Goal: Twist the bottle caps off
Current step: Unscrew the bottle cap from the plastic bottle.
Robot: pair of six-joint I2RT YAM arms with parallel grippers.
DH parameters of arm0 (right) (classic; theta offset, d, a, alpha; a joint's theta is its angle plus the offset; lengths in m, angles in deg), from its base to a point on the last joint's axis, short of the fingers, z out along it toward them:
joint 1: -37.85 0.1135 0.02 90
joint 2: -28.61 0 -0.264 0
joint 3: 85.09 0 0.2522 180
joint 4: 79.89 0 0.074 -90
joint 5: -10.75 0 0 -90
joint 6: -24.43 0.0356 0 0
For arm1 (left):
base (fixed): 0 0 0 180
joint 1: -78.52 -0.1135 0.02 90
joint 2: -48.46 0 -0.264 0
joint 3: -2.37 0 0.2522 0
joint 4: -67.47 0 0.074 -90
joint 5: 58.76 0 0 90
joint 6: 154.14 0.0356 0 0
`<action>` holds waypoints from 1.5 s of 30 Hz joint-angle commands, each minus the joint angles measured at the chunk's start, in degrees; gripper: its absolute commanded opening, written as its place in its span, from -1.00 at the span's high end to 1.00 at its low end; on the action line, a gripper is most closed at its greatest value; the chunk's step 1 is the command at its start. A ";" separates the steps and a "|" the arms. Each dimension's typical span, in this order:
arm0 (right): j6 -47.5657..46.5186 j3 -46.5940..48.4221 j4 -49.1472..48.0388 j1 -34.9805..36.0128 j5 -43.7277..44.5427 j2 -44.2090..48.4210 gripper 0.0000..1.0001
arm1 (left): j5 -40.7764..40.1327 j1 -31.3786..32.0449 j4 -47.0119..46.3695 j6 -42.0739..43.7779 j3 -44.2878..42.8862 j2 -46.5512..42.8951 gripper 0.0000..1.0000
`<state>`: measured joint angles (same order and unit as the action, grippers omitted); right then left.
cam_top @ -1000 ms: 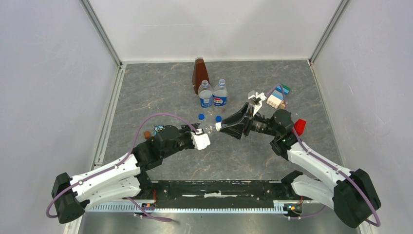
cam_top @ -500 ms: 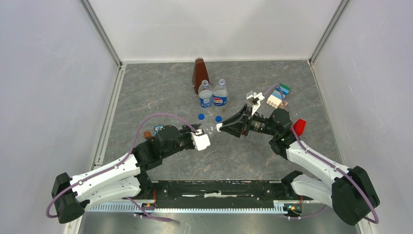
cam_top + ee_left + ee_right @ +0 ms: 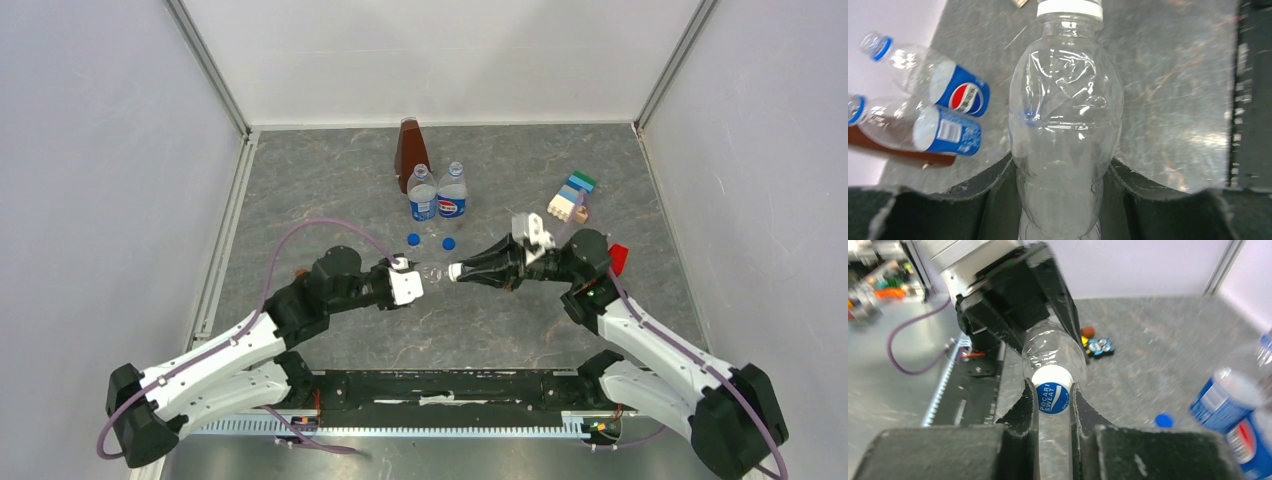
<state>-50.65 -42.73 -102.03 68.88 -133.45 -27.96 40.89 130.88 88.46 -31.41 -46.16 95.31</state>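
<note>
My left gripper (image 3: 415, 280) is shut on the body of a small clear unlabelled bottle (image 3: 1068, 115), holding it level above the table, neck towards the right arm. Its white cap (image 3: 1052, 392) with a blue mark sits between the pads of my right gripper (image 3: 462, 272), which is shut on it. Two blue-labelled bottles (image 3: 423, 196) (image 3: 453, 192) stand upright at the back. Two blue caps (image 3: 413, 240) (image 3: 449, 243) lie loose on the table in front of them.
A brown pyramid-shaped object (image 3: 409, 150) stands behind the labelled bottles. Stacked toy blocks (image 3: 570, 198) sit at the back right, a red piece (image 3: 617, 258) by the right arm, small toys (image 3: 1098, 345) near the left arm. Walls close three sides.
My right gripper has closed from open onto the white cap and its wrist has turned. The left gripper keeps its hold on the bottle, shifted slightly.
</note>
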 commanded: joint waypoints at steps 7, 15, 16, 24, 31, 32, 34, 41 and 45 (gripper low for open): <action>-79.94 0.92 30.04 2.65 -12.38 7.71 1.00 | 29.48 -10.69 12.23 -8.10 -12.01 5.83 0.92; -101.39 8.35 48.92 3.60 6.56 5.38 0.50 | 32.72 -11.40 20.24 -4.58 -15.47 9.85 0.87; -102.34 8.20 49.18 3.56 7.27 5.75 -0.04 | 31.81 -11.55 21.78 -4.42 -16.44 10.63 0.87; -86.02 1.37 37.13 3.52 3.24 12.04 -0.80 | 20.64 -11.76 15.00 -4.01 -11.34 7.08 0.96; -28.45 -2.47 7.69 3.51 16.97 12.37 -0.69 | 9.13 -11.60 3.88 -3.46 -4.25 1.30 0.96; -23.43 -1.68 7.89 3.46 21.37 11.85 -0.69 | 7.79 -11.43 2.51 -3.03 -3.19 0.54 0.95; -10.30 1.01 10.36 3.37 27.87 9.86 -0.71 | 5.84 -10.84 -0.25 -1.45 -1.04 -0.87 0.95; 22.78 1.08 1.22 3.03 18.61 3.34 -0.71 | -0.22 -6.71 -5.96 2.46 3.14 -4.44 0.96; 31.58 0.58 -2.07 3.04 20.11 2.02 -0.60 | -4.02 -3.81 -6.97 4.09 3.58 -4.68 0.96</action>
<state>-37.97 -41.85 -95.54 72.11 -113.71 -25.30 42.46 124.58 87.47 -31.17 -42.81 91.50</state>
